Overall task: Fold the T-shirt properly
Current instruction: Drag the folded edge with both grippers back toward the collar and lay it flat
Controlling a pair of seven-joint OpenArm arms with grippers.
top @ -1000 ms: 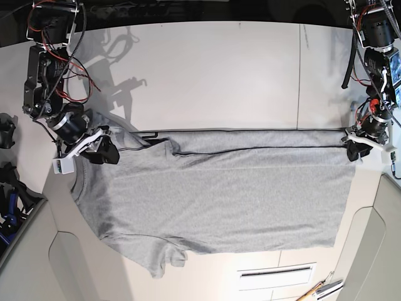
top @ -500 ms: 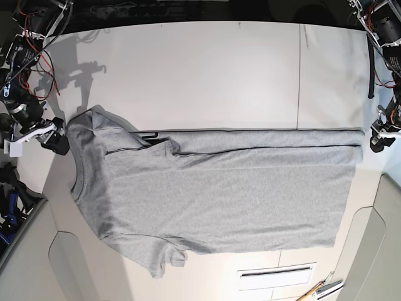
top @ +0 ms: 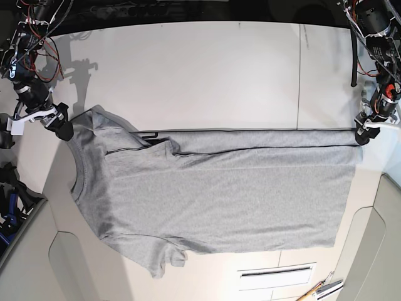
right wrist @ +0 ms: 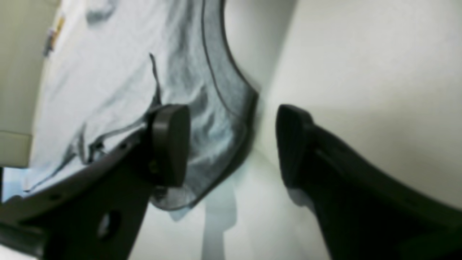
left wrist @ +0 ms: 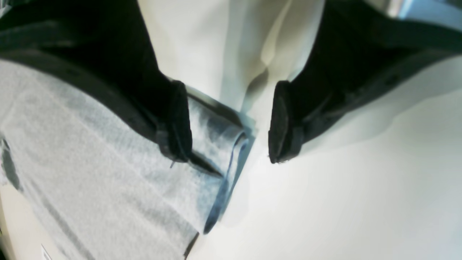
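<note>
The grey T-shirt (top: 213, 188) lies flat on the white table (top: 207, 75), collar toward the view's left, its far long edge folded over toward the middle. No lettering shows. My left gripper (top: 365, 133) hovers open at the shirt's far right corner. In the left wrist view the gripper (left wrist: 229, 126) is open, with the folded shirt corner (left wrist: 216, 151) lying under the gap. My right gripper (top: 61, 127) is open beside the far left shoulder. In the right wrist view the gripper (right wrist: 232, 144) is open over the edge of the shirt (right wrist: 216, 108).
A white slotted panel (top: 276, 273) and some hand tools (top: 321, 290) lie at the near right. Beige side panels (top: 25, 263) flank the table's near corners. Dark gear (top: 7, 194) sits off the left edge. A seam (top: 299, 75) runs across the table.
Both grippers let go of the shirt's far corners and pulled outward, then came back a little toward the edges. The left shoulder still lies folded and rumpled.
</note>
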